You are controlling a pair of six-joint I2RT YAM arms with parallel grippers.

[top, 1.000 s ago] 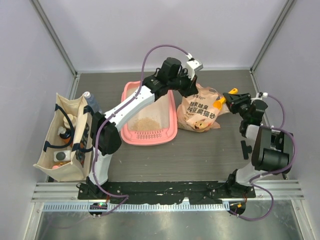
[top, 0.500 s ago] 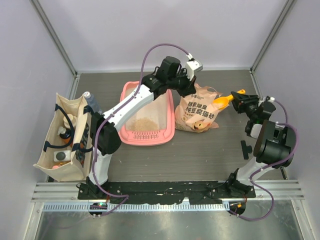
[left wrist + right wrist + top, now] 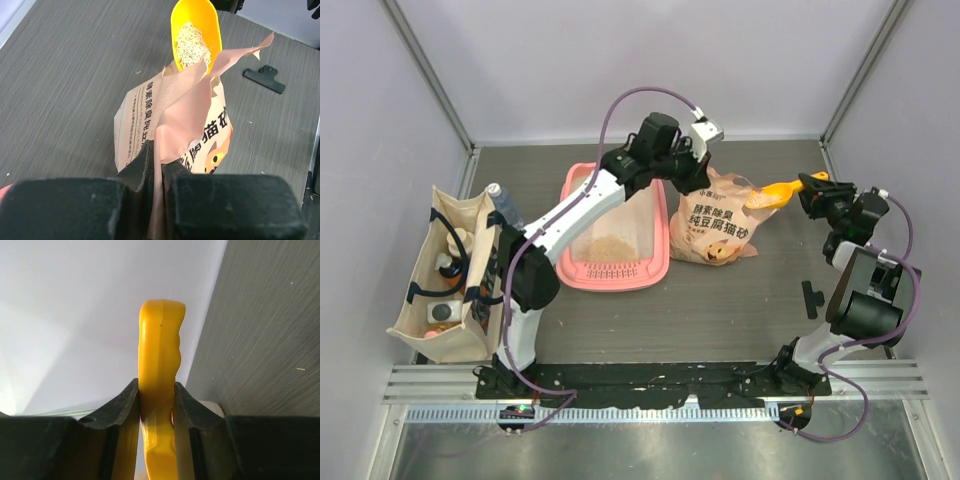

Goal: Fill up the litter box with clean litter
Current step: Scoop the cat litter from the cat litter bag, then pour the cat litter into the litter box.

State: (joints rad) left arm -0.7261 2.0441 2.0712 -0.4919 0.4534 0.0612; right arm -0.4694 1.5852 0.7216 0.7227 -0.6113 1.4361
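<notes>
The pink litter box (image 3: pixel 666 258) lies left of centre, with a tan patch of clean litter (image 3: pixel 610 247) on its floor. Just to its right stands a peach litter bag (image 3: pixel 717 228). My left gripper (image 3: pixel 698 172) is shut on the bag's (image 3: pixel 175 115) raised top edge, which is pinched between the fingers of the left gripper (image 3: pixel 156 165). A yellow scoop (image 3: pixel 770 195) hangs over the bag's right side, loaded with clean litter (image 3: pixel 190 43). My right gripper (image 3: pixel 817 190) is shut on the scoop's handle (image 3: pixel 159 365).
A beige tote bag (image 3: pixel 450 275) holding bottles stands at the far left. A black clip (image 3: pixel 812 298) lies on the table by the right arm and also shows as the clip (image 3: pixel 265 79) beyond the bag. Walls close in at the back and both sides.
The right gripper has drawn back to the right with the scoop, pulling its bowl off the bag's mouth. The left arm has stayed still, holding the bag.
</notes>
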